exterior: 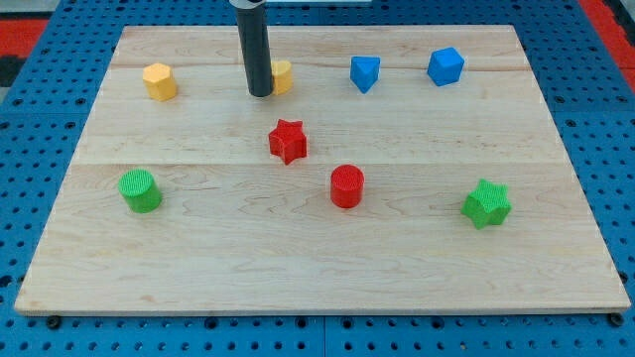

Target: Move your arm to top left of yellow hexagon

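Well left of my tip [261, 93]: yellow hexagon [159, 81].

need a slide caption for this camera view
My tip rests beside a partly hidden yellow block, right of the yellow hexagon, on a wooden board scattered with coloured blocks.

yellow block [285, 75] just right of my tip [261, 94], partly hidden | red star [288, 141] near, below-right | red cylinder [347, 186] farther below-right | blue block [365, 72], blue cube [445, 65] to the right | green cylinder [140, 190] below-left | green star [486, 202] far below-right
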### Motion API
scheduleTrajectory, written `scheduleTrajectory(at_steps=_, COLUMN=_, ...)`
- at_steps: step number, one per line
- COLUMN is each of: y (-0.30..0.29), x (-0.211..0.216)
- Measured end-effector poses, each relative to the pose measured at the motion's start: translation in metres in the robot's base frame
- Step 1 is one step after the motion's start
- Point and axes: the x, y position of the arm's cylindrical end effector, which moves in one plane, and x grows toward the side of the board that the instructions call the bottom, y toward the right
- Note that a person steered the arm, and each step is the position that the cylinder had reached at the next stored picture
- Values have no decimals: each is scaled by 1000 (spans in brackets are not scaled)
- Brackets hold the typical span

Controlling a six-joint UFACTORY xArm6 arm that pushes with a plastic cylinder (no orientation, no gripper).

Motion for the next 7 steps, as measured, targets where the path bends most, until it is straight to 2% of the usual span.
scheduleTrajectory(at_steps=2, y=-25, x=13)
scheduleTrajectory(at_steps=4, y=-121, x=26)
scheduleTrajectory(at_steps=7, y=-159, x=26)
